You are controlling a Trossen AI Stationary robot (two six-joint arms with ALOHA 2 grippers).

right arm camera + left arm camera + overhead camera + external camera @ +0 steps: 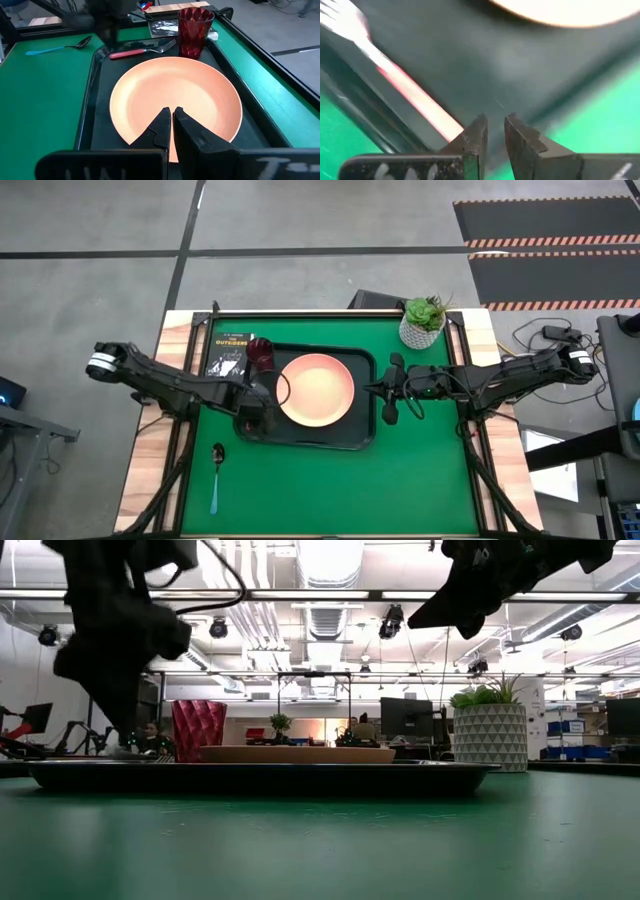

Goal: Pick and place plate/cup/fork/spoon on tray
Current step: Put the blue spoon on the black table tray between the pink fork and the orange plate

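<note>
The black tray (362, 430) lies mid-table. On it rest the peach-orange plate (316, 390), the dark red cup (260, 352) standing upright at its far left corner, and the fork (142, 50). The fork lies flat along the tray's left side, tines toward the cup. My left gripper (496, 125) hovers over the tray's near left corner, beside the end of the fork's pink handle (415, 95). It is open by a narrow gap with nothing between the fingers. My right gripper (172, 117) is shut and empty above the tray's right rim. The blue-handled spoon (216, 475) lies on the green table.
A white pot with a green plant (423, 320) stands at the far right. A small black book (228, 352) lies at the far left, beside the tray. Open green table shows along the near side, to the right of the spoon.
</note>
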